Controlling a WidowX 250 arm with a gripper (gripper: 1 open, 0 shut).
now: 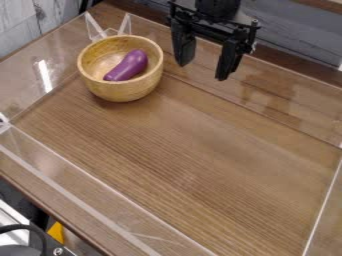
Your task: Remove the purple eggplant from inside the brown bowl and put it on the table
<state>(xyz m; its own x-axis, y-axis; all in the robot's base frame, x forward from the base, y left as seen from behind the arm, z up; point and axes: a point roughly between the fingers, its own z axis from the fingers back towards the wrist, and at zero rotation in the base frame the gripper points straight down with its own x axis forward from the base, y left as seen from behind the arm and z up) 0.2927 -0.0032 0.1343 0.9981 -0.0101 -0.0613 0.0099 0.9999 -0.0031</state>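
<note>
The gripper (205,52) hangs at the far side of the table, pointing straight down, its two dark fingers (227,58) spread wide with nothing between them — it holds nothing and touches nothing. From there the purple eggplant (126,66) lies to the left in the camera's view and a little nearer the camera, resting inside the brown bowl (96,86) on its paler floor. The bowl's right rim sits just beside the left finger, apart from it, though how much height separates the fingertips from the rim is hard to judge from this angle. The eggplant's long axis runs on a diagonal, from lower left up to upper right, so its upper end points roughly toward the gripper; the green stem tip is too small to place with confidence. The coming move, as I judge it, calls for a short sideways shift over the bowl and a turn of the wrist so the fingers close across that diagonal — not along it. The table (201,160) offers broad bare wood nearer the camera for setting the eggplant down.
</note>
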